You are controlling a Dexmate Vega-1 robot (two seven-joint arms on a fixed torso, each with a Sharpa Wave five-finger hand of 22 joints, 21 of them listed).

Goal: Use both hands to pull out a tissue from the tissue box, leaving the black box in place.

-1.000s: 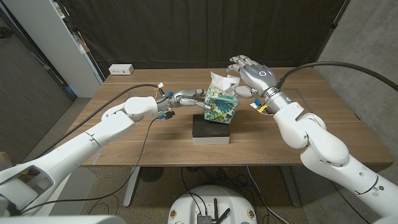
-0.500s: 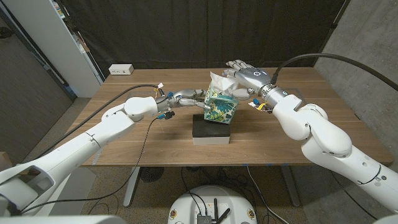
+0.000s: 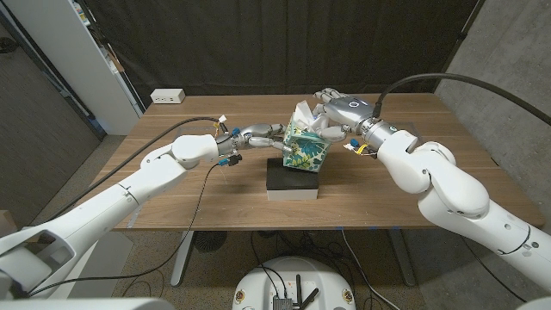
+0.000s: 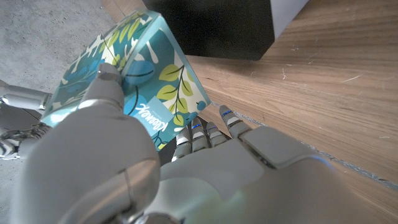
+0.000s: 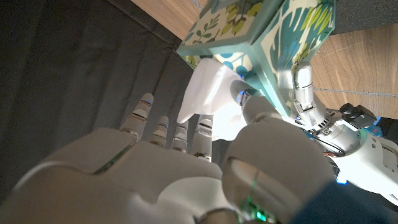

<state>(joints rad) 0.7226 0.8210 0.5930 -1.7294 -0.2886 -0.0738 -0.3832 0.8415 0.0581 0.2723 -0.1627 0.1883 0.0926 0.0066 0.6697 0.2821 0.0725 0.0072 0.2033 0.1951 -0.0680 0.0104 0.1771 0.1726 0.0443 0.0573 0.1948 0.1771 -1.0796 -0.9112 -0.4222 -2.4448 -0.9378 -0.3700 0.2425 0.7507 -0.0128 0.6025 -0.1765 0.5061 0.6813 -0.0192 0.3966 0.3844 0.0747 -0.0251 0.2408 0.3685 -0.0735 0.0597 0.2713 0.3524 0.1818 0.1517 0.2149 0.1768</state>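
Observation:
A teal leaf-print tissue box (image 3: 306,149) stands tilted on the black box (image 3: 293,178) at mid-table. A white tissue (image 3: 302,113) sticks up from its top. My left hand (image 3: 262,136) grips the tissue box from its left side; in the left wrist view the thumb (image 4: 107,87) presses on a printed face of the tissue box (image 4: 140,62), with the black box (image 4: 217,28) behind. My right hand (image 3: 341,109) hangs over the tissue, fingers spread. In the right wrist view the tissue (image 5: 208,93) lies between the thumb and the straight fingers (image 5: 177,127), and the thumb touches it.
A white power strip (image 3: 167,96) lies at the table's back left corner. Bare wooden tabletop (image 3: 379,194) spreads on both sides of the black box. A dark curtain hangs behind the table, and a shelf stands at the far left.
My right hand has come down a little onto the tissue. The left hand and both boxes have stayed put.

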